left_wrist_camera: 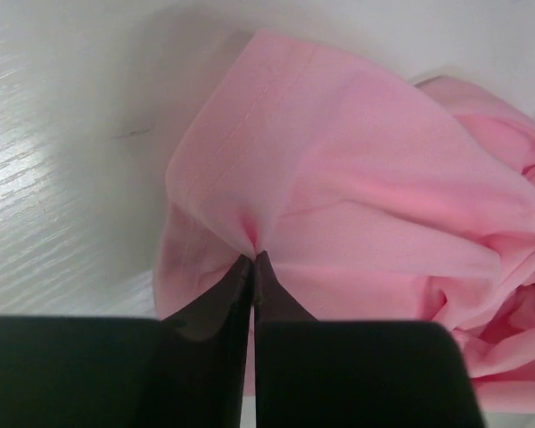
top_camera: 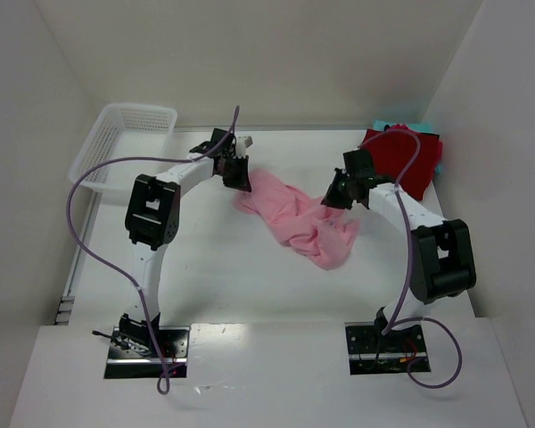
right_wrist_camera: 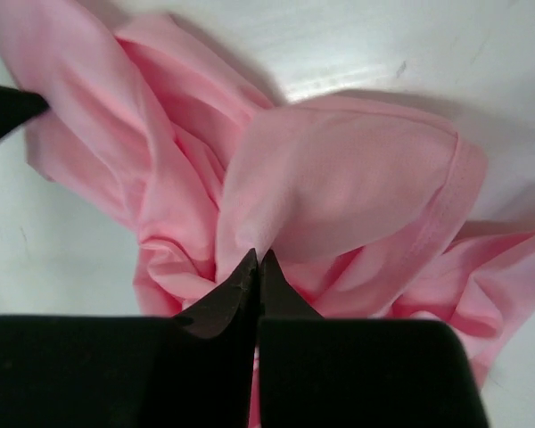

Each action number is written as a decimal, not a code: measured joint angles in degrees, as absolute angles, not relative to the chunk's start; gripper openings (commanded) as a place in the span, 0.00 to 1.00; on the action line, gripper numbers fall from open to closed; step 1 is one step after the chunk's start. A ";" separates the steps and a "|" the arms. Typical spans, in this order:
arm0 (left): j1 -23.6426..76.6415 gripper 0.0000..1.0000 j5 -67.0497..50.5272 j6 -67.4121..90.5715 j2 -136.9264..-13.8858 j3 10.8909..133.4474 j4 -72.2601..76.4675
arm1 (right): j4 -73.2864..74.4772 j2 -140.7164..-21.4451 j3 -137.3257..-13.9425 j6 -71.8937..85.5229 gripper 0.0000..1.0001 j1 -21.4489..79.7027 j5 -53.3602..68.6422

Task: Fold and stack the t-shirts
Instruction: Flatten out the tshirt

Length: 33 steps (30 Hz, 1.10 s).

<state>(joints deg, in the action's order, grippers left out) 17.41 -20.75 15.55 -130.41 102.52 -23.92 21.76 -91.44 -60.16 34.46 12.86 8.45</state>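
The light pink t-shirt lies crumpled in the middle of the table. My left gripper is shut on its far left edge; the left wrist view shows the cloth pinched at the fingertips. My right gripper is shut on its right side; the right wrist view shows a fold of the pink t-shirt caught between the tips. The dark red folded t-shirt lies at the far right corner, on a teal t-shirt whose edge shows behind it.
A white mesh basket stands at the far left of the table. White walls close in the table at the back and on both sides. The arm bases sit at the near edge.
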 measured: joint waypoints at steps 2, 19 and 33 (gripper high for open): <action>17.32 0.00 -21.02 15.46 -130.41 102.52 -23.77 | 22.74 -91.44 -63.07 33.95 0.00 12.86 7.38; 14.68 0.00 -2.79 14.98 -92.42 108.47 -23.16 | 27.83 -82.43 -99.96 24.53 0.00 8.64 0.19; 15.27 0.00 4.97 14.15 -72.47 111.00 -28.95 | 26.94 -63.68 -103.88 20.53 0.00 9.04 0.45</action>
